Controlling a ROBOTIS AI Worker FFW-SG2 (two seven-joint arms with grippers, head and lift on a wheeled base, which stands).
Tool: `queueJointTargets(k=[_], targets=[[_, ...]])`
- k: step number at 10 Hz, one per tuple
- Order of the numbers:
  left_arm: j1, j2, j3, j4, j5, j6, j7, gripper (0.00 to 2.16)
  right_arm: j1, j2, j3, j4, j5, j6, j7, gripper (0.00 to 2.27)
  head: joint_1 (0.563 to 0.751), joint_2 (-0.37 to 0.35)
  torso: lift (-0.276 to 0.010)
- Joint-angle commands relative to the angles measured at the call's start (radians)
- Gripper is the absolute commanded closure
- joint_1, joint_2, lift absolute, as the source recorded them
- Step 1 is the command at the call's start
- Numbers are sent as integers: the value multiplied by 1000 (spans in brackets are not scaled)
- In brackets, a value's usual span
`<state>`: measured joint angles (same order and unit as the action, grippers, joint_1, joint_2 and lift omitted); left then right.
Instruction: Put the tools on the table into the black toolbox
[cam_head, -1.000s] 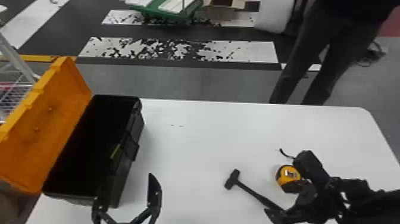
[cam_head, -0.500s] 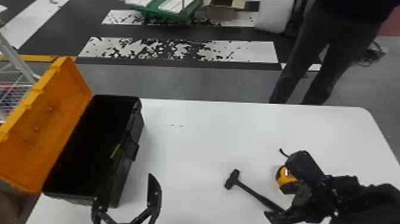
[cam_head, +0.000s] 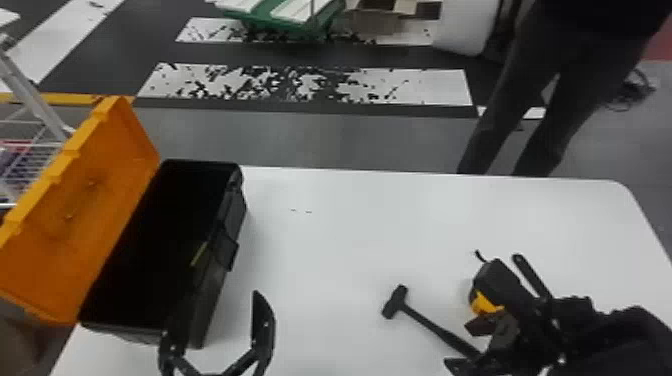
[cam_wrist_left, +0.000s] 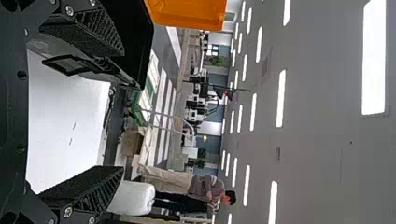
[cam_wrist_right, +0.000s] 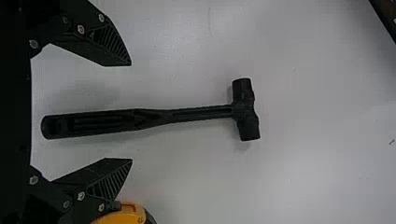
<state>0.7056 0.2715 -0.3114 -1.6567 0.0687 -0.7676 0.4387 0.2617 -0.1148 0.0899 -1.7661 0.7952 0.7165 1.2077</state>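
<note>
Left pincer (cam_head: 218, 310): at the near right corner of the black toolbox (cam_head: 232, 212), fingers spread wide, holding nothing.
Right pincer (cam_head: 456, 345): well apart to the toolbox's right, fingers wide open on either side of the hammer's handle, gripping nothing.
Hammer (cam_head: 422, 318): flat on the worktop (cam_head: 340, 250), right of the toolbox, its head nearer the toolbox than its handle.
Tape measure (cam_head: 484, 303): yellow and black, farther right of the toolbox than the hammer's head.
Orange lid (cam_head: 85, 210): tipped open along the toolbox's left side.
</note>
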Motion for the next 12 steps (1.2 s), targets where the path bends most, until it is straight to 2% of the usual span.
queueJointTargets(k=[1,2,3,4,5,6,9,12], targets=[[0,0,0,0,0,0,0,134,-6,0,2,7,1,-12,3,491,695,63,-39],[0,0,0,0,0,3,0,134,-6,1,2,7,-2,-18,3,704,695,64,-39],[0,0,0,2,0,0,0,134,-7,3,2,7,-4,-27,1,1075,695,67,-39],[0,0,2,3,0,3,0,134,-7,4,2,7,-1,-24,-10,1639,695,70,-39],[0,0,2,5,2,0,0,134,-7,6,2,5,3,-24,-16,1970,695,71,-39],[0,0,2,5,2,3,0,134,-7,7,2,7,13,-21,-20,2202,695,71,-39],[0,0,2,6,3,0,2,134,31,7,-1,-15,10,-110,-40,2260,695,72,-39],[0,0,2,5,3,0,-5,134,97,12,-7,-99,-17,-143,-125,2260,695,83,-39]])
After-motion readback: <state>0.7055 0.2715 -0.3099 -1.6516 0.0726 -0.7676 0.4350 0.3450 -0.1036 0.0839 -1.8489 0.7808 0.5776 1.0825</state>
